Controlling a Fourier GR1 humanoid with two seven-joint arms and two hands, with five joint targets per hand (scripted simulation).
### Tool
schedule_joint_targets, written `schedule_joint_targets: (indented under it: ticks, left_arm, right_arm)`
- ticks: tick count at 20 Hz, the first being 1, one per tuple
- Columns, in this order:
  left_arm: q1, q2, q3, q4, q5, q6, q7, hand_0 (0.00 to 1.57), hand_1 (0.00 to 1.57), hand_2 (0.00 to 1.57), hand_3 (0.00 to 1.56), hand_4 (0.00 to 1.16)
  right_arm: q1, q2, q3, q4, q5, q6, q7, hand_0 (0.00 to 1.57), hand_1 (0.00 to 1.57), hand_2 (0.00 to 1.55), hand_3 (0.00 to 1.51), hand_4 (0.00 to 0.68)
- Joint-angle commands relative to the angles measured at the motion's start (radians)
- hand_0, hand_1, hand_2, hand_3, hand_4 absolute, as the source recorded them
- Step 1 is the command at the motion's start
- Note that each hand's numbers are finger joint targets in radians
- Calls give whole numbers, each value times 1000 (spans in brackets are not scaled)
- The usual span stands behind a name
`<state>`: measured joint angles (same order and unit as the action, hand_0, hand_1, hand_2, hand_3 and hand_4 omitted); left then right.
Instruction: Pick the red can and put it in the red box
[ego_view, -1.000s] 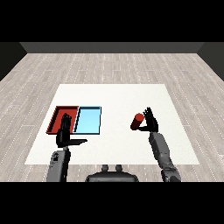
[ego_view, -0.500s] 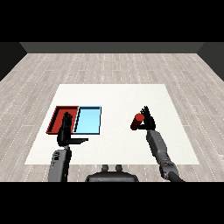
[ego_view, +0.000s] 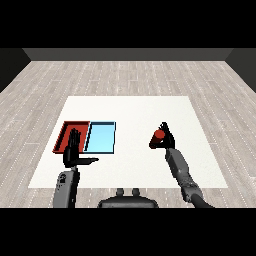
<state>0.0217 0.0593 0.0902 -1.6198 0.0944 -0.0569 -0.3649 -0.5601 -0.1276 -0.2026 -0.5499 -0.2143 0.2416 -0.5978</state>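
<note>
The red can (ego_view: 156, 138) is at the right middle of the white table, upright, with my right hand (ego_view: 165, 136) curled round it from the right side. Whether the can rests on the table or hangs just above it I cannot tell. The red tray (ego_view: 65, 133) lies at the left of the table, side by side with the light blue tray (ego_view: 101, 137) on its right. My left hand (ego_view: 73, 152) is held up in front of the red tray's near edge, fingers straight and thumb out to the right, holding nothing.
The white table (ego_view: 130, 112) sits on a grey plank floor. Bare table surface lies between the light blue tray and the can. My right forearm (ego_view: 181, 172) slants in from the lower right.
My right hand has drifted left to the red can, its fingers closed round it. The left hand has stayed where it was.
</note>
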Motion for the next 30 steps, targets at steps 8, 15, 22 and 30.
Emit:
schedule_joint_targets:
  ticks: [8,15,22,30]
  left_arm:
    - [-43,-20,-15,24,-34,42,-1,0,0,0,0,0]
    - [8,-32,-42,-32,-26,30,35,0,0,0,0,0]
    - [-28,-26,-33,-32,-35,47,37,0,0,0,0,0]
    - [40,-7,-15,-32,-19,10,-12,0,0,0,0,0]
  right_arm:
    - [-11,13,10,-14,-6,-41,48,0,0,0,0,0]
    - [-132,-21,-8,208,34,1,-53,0,0,0,0,0]
    - [-118,-23,-37,170,-6,-38,8,808,808,921,800,0]
    - [-105,-4,19,83,56,-165,40,1494,1494,1464,1437,667]
